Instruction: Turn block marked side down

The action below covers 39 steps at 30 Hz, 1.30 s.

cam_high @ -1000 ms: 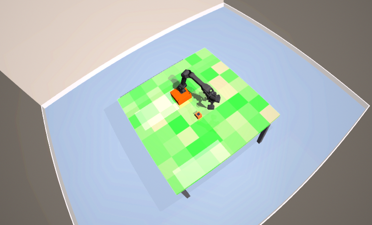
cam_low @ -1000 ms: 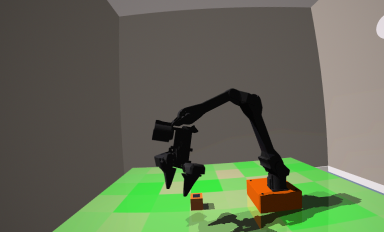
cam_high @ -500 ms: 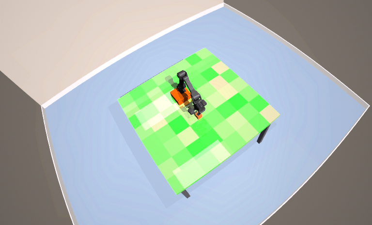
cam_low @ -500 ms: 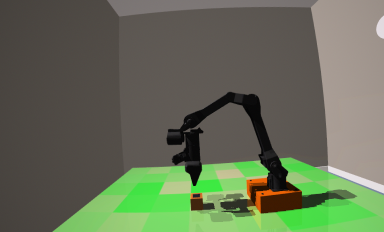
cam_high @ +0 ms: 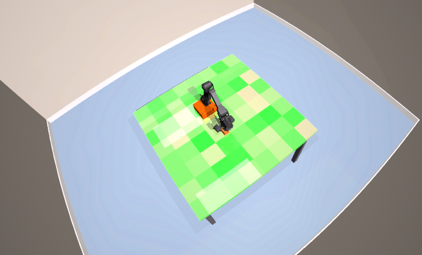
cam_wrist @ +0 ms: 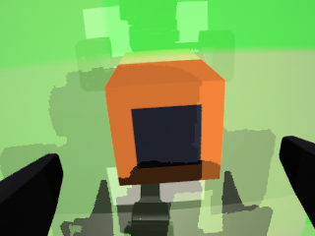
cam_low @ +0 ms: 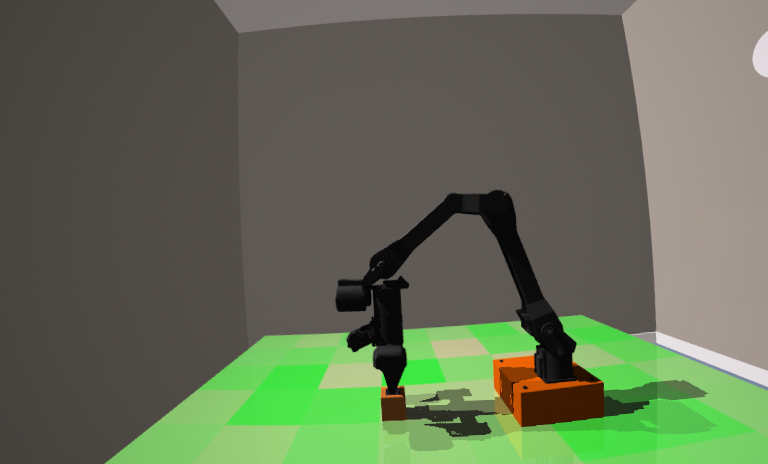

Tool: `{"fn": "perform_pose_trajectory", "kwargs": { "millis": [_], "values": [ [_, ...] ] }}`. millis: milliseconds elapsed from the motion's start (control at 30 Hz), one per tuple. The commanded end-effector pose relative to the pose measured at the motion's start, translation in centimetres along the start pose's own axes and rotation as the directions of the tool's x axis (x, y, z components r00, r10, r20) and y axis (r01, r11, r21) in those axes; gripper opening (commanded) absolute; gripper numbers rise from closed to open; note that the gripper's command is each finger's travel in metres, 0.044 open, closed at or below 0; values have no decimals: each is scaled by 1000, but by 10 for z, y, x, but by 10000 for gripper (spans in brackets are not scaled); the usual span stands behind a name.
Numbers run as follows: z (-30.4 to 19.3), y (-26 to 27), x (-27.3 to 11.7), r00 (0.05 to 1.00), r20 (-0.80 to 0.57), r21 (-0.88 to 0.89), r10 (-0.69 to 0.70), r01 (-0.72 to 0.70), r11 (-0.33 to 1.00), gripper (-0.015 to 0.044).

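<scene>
An orange block (cam_high: 226,132) (cam_low: 393,408) (cam_wrist: 213,123) rests on the green checkered table (cam_high: 217,196) (cam_low: 254,405). Its marked side, a dark square (cam_wrist: 166,133), faces up in the wrist view. My gripper (cam_wrist: 172,156) is open and empty, pointing straight down over the block. In the wrist view one fingertip is on each side of the block, with gaps between; the block sits a little ahead of the line between the tips. In the exterior view the fingertips are about level with the block's top. The gripper partly hides the block in the top view.
The arm's orange base (cam_high: 203,110) (cam_low: 560,404) stands on the table, behind the block in the top view and to its right in the exterior view. Shadows of the arm lie on the table around the block.
</scene>
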State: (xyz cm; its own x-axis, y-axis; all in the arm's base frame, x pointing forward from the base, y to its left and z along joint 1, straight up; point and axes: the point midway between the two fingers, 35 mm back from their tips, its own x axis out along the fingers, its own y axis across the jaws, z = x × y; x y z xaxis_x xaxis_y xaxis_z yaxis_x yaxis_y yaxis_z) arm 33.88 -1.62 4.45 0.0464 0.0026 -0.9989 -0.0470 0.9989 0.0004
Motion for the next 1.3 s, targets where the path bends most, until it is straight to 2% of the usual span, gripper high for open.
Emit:
{"fn": "perform_pose_trajectory", "kwargs": {
  "millis": [0,700,967,1267],
  "values": [
    [0,0,7,1000,-5,3,-2,2,1000,440],
    [-1,0,39,1000,-5,3,-2,2,1000,440],
    [-1,0,39,1000,-5,3,-2,2,1000,230],
    [-1,0,39,1000,-5,3,-2,2,1000,170]
  ]
}}
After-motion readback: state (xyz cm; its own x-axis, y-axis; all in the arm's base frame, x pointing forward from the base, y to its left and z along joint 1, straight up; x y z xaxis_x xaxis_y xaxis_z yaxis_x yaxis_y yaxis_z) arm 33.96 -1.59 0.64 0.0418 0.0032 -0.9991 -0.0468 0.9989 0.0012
